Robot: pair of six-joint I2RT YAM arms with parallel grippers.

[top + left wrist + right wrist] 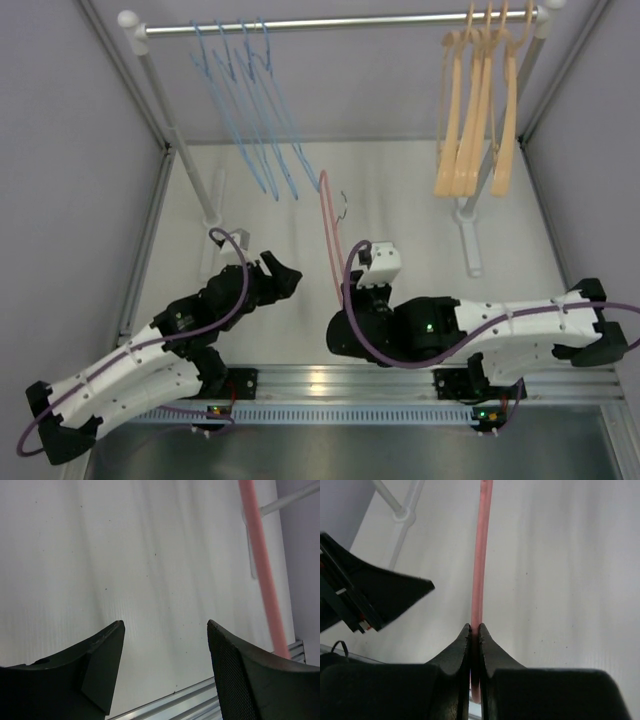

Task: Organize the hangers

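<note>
- Mid-table, where was the pink hanger (328, 235)?
- Betw. the two arms, its near end pinched in the right gripper (345, 290). The rest ran off toward the rail (340, 22), w/ a thin dark hook (343, 208) just beside its far end. Couldn't tell if it touched the table (420, 190).
- Right jaws?
- Clamped tight on the pink bar. Wrist cam showed both fingers pressed vs. it, no gap.
- And the left gripper (282, 275)?
- Wide open, gripping nothing. It sat just left of the pink hanger, apart from it. Its wrist cam had only table betw. the fingers, pink bar off to the right.
- Other hangers?
- The blue hangers (250, 100) hung on the rail's left part, the peach hangers (475, 110) bunched on its right part, well apart from ea. other.
</note>
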